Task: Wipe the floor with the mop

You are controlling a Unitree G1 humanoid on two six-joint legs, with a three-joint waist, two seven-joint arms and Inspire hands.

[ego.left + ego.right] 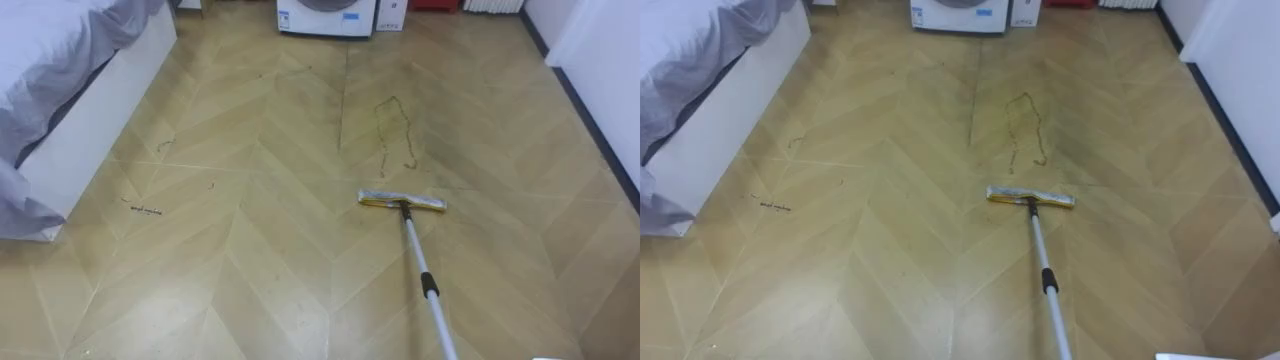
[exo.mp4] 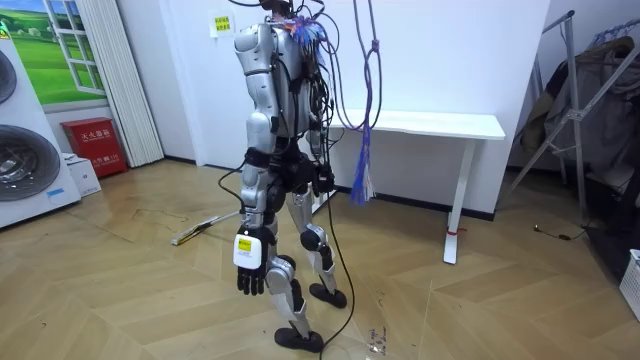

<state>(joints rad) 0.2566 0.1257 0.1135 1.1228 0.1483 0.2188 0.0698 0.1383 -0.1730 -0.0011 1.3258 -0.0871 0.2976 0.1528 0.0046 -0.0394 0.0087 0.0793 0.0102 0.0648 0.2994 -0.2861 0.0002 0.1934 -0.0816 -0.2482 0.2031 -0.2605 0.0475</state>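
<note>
Floor (image 1: 250,270): wood laid in a herringbone pattern, with a wide open strip running ahead of the robot.
- Left edge: a bed (image 1: 110,110) with a white frame. Grey bedding (image 1: 40,60) spills over its side and hangs to the floor at the near corner.
- Right edge: a white wall (image 1: 605,70) with a dark skirting (image 1: 590,130) slanting along its foot.
- Far end: a washing machine (image 1: 325,15) stands against the wall.

Mop (image 1: 415,240): on the floor right of centre, well apart from both the bed and the wall.
- The mop head (image 1: 402,201) lies flat, crosswise to the pole.
- The pole (image 1: 437,310) slants back toward the lower right and leaves the bottom edge of the picture. It has a dark collar partway along.
- My right hand holds its upper end.

On the floor:
- A thin looping mark (image 1: 393,130) lies just beyond the mop head, between it and the washing machine.
- A small bit of debris (image 1: 146,210) lies near the bed, well to the left of the mop.
- Nothing stands between the mop head and the looping mark.

Room view: the robot stands upright on open floor, facing the room view's left.
- The left hand (image 2: 250,262) hangs at its side with the fingers loose and pointing down, holding nothing.
- Behind the robot a white surface (image 2: 440,123) stands against the wall.
- A red box (image 2: 95,145) sits by the wall at the room view's left.
- A drying rack (image 2: 590,90) stands at the room view's right, well away from the robot.
</note>
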